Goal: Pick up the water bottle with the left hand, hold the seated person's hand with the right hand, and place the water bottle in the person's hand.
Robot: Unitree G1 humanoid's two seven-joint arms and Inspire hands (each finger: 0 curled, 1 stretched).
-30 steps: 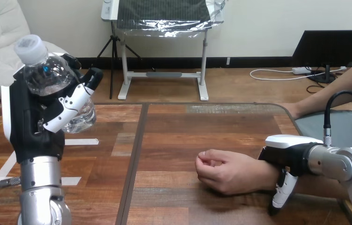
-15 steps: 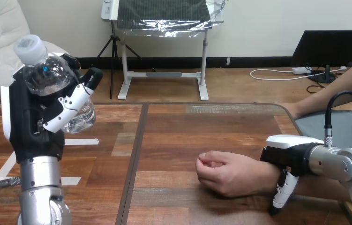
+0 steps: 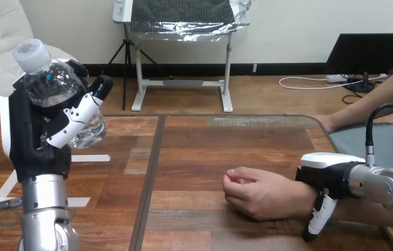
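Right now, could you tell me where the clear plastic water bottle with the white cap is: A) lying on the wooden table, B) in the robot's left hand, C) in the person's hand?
B: the left hand has fingers curled round the clear plastic water bottle, raised above the wooden table, apart from the person's hand.

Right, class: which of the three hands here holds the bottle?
The robot's left hand, raised at the left, fingers curled round the water bottle. Its right hand clasps the person's wrist; the person's hand rests on the table.
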